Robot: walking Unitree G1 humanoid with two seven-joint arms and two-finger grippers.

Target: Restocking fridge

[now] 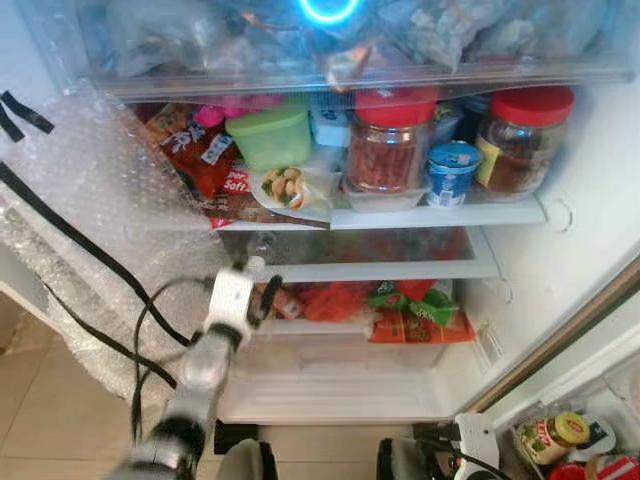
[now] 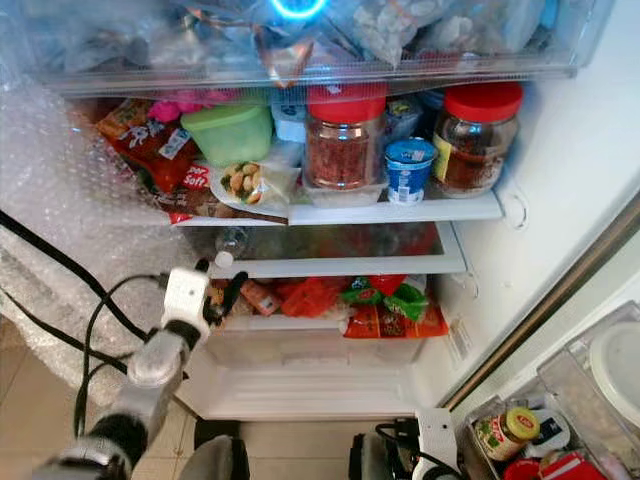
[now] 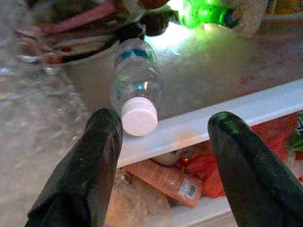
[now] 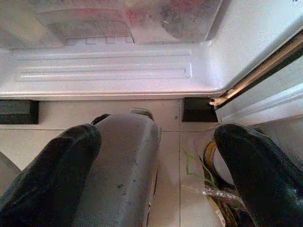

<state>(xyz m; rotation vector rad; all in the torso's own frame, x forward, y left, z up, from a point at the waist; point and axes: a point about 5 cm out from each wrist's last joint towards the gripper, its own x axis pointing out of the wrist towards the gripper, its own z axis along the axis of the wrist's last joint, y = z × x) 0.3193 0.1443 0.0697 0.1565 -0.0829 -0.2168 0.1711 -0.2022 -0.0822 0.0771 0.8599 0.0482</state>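
Note:
A clear plastic water bottle [image 3: 137, 78] with a white cap [image 3: 138, 116] lies on its side on the fridge's middle glass shelf [image 1: 400, 270], its cap pointing out over the shelf's front edge. My left gripper [image 3: 165, 120] is open just in front of the cap, one finger [image 3: 94, 161] on each side and neither touching it. In the head views the left gripper [image 1: 258, 290] reaches up to the shelf's left end, below the cap [image 2: 225, 258]. My right gripper [image 4: 158, 135] hangs open and empty low by the fridge's foot.
The upper shelf holds two red-lidded jars [image 1: 390, 140], a green tub [image 1: 270, 135], a blue cup [image 1: 452, 170] and snack packets [image 1: 200, 155]. Red and green packets [image 1: 415, 310] fill the bottom drawer. Bubble wrap [image 1: 90, 230] and black cables hang at left. Door-shelf jars [image 1: 555, 432] stand at right.

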